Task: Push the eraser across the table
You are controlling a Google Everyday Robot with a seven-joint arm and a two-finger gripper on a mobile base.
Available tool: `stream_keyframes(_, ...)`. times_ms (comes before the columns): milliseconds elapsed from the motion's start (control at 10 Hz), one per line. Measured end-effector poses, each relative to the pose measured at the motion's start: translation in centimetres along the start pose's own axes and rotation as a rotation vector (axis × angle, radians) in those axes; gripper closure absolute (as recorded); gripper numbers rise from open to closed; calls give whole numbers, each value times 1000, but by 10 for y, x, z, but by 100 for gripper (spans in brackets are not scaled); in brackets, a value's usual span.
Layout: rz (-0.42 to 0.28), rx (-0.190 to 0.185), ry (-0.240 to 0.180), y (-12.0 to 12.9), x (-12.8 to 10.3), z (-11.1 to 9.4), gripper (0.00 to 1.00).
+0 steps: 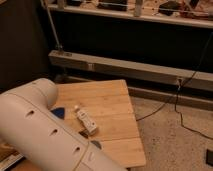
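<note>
The eraser [86,121], a small white oblong thing with dark marks, lies near the middle of the table [112,100], a small square top of light, yellowish wooden planks. It lies slanted, with one end toward the back left. A large white link of my arm [40,130] fills the lower left and covers the table's left and front parts. The gripper is out of view. The eraser lies just right of the arm link, apart from it.
A blue piece [59,114] shows on the table at the arm's edge, and a dark round bit [95,145] near the front. A grey metal rail [130,70] and black cables [175,105] run behind and to the right, over speckled floor [175,145].
</note>
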Motion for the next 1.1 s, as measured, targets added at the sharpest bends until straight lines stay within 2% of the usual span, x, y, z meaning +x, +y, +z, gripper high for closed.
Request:
stream_keyframes(500,-57,22,88,10,19,15,100)
stream_keyframes(800,-57,16,111,16,27,17,100)
stream_keyframes(1100,-52,14,110,25,48,5,100)
